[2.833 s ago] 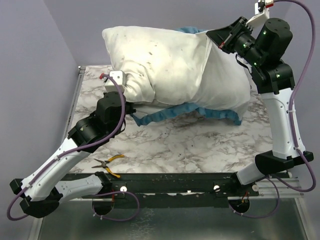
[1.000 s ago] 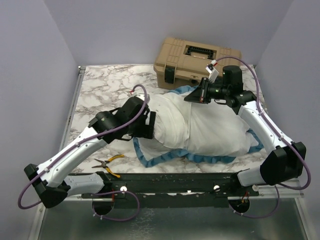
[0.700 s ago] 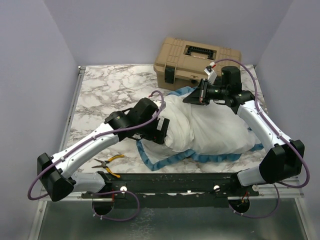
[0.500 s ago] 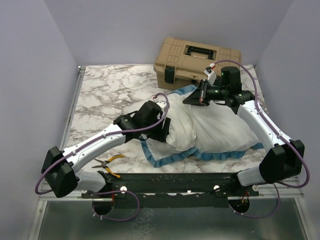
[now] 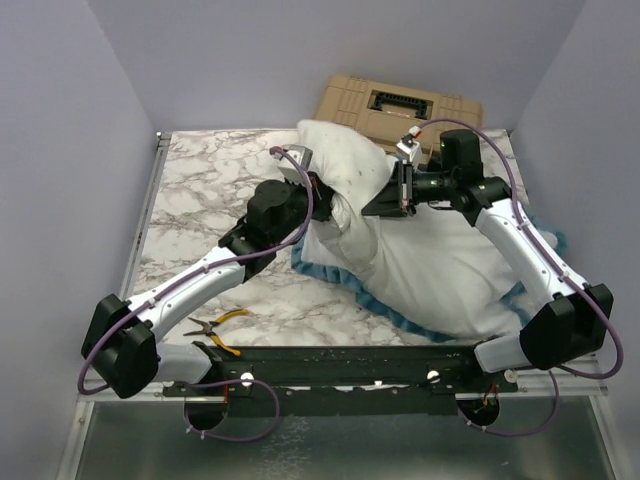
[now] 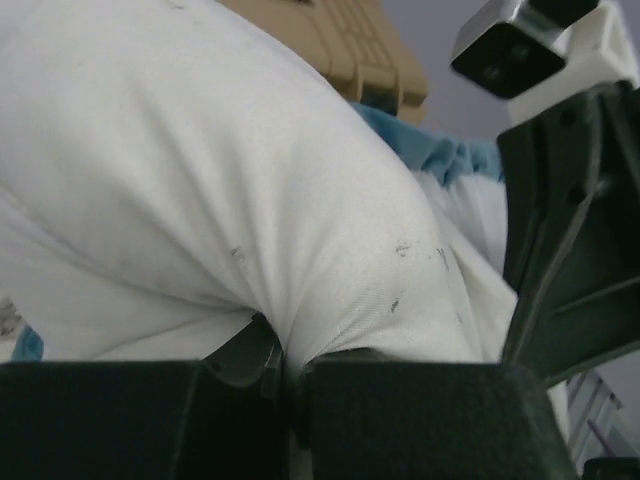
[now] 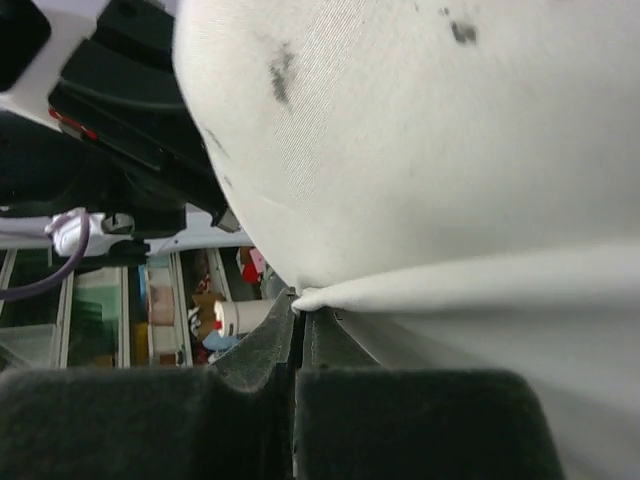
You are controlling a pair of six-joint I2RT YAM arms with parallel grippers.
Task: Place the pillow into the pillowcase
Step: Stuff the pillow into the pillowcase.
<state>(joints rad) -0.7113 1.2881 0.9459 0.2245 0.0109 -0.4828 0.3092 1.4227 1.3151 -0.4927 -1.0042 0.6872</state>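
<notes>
Jaws pressed together: left gripper (image 6: 288, 382) pinching plump white stuffed pillow (image 5: 340, 160), right gripper (image 7: 297, 345) pinching white blue-frilled fabric pillowcase (image 5: 450, 285) hem beside it; only top view shows yellow-handled metal pliers (image 5: 213, 328)

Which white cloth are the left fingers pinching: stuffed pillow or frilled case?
The plump white stuffed pillow: bulging, no blue trim, unlike the thin blue-frilled pillowcase.

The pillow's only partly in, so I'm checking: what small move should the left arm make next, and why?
Probably push the pillow end that the left pincer pinches toward the right pincer, which grips the pillowcase rim. That end bulges outside it, so it likely needs feeding inward.
</notes>
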